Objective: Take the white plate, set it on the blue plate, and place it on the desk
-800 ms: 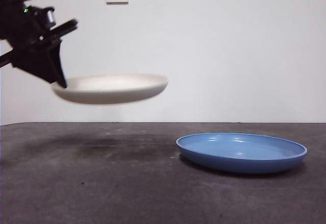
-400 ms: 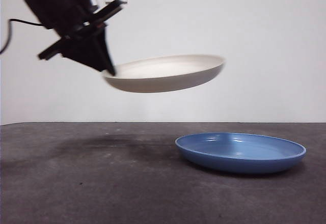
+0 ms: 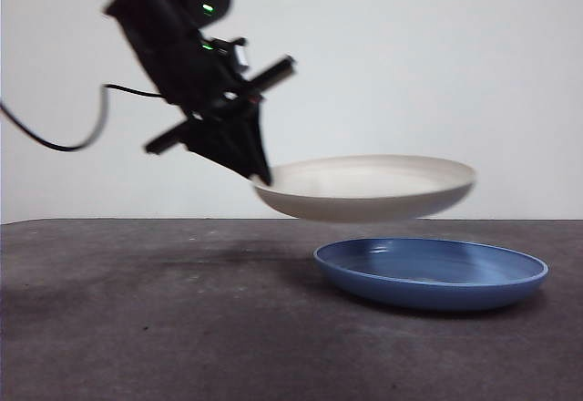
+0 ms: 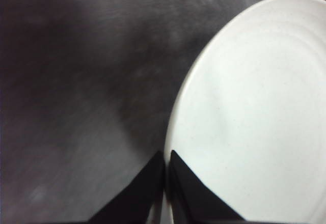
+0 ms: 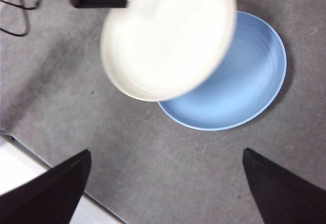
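The left tool [image 3: 260, 175] is clamped on the rim of the white plate [image 3: 369, 187], holding it in the air, roughly level, partly over the blue plate [image 3: 432, 272] but clear of it. From above, in the right wrist view, the white plate [image 5: 168, 35] covers only one side of the blue plate [image 5: 239, 81], so it is not yet centred. The pick-up looks done; the lowering onto the blue plate is left, and after that whatever setting down on the surface [image 3: 137, 328] the task wants. Both plates are empty. The right tool [image 5: 168, 183] waits high above the surface, its jaws wide apart and holding nothing.
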Robot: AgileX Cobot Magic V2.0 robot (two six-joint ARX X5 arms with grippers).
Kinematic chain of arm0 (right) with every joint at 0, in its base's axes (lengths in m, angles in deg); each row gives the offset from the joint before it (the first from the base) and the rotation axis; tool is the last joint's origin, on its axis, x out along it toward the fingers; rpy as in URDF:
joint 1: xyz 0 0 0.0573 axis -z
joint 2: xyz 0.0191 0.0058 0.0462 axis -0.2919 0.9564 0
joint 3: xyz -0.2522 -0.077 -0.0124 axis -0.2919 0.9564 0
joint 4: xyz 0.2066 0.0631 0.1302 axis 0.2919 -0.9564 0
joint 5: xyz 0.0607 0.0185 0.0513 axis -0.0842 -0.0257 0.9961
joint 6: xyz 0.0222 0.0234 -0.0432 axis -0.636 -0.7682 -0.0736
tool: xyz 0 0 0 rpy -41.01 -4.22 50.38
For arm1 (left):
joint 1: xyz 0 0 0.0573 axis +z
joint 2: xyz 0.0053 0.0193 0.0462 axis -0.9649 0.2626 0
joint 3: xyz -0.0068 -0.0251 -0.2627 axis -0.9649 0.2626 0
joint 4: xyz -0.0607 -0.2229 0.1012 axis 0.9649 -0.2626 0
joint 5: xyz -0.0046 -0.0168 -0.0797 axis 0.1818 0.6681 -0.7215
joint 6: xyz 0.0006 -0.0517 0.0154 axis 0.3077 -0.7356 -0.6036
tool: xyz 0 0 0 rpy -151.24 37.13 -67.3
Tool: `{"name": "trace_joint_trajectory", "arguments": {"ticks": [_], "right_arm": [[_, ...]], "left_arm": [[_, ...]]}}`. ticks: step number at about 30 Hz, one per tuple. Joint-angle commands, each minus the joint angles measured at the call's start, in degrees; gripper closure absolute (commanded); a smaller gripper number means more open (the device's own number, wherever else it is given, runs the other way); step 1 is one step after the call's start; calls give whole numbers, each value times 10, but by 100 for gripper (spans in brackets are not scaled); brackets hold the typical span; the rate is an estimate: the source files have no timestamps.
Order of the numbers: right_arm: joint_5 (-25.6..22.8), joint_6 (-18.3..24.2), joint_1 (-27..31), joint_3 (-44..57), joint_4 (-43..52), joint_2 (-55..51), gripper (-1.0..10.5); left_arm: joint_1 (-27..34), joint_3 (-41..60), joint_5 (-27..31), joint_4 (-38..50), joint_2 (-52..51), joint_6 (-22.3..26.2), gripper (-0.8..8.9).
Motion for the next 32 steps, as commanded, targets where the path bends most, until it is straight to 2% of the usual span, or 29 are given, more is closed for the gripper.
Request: {"name": "trace_joint_trajectory", "arguments": {"ticks": [1,10,21,23,26,28,32], "right_arm": [[0,-7,-1,-16,5,-2,471],[0,-11,-1,-25,4,-13,471],[0,-10,-1,-25,5,-13,471],[0,-10,-1,-25,5,-13,471],[0,-10,-1,-25,5,-13,471],[0,-10,-1,-25,5,-13,471],[0,-10,-1,-25,5,-13,471]], "left_arm": [[-18,-57,6,-9,48,-8,804],[-55,-154,11,-50,156,-5,804],[-73,-158,37,-50,175,10,803],[-73,-158,37,-49,175,10,757],[-74,-158,37,-49,175,10,594],[-74,-158,36,-50,175,12,522],[-77,-158,35,-52,175,16,488]]}}
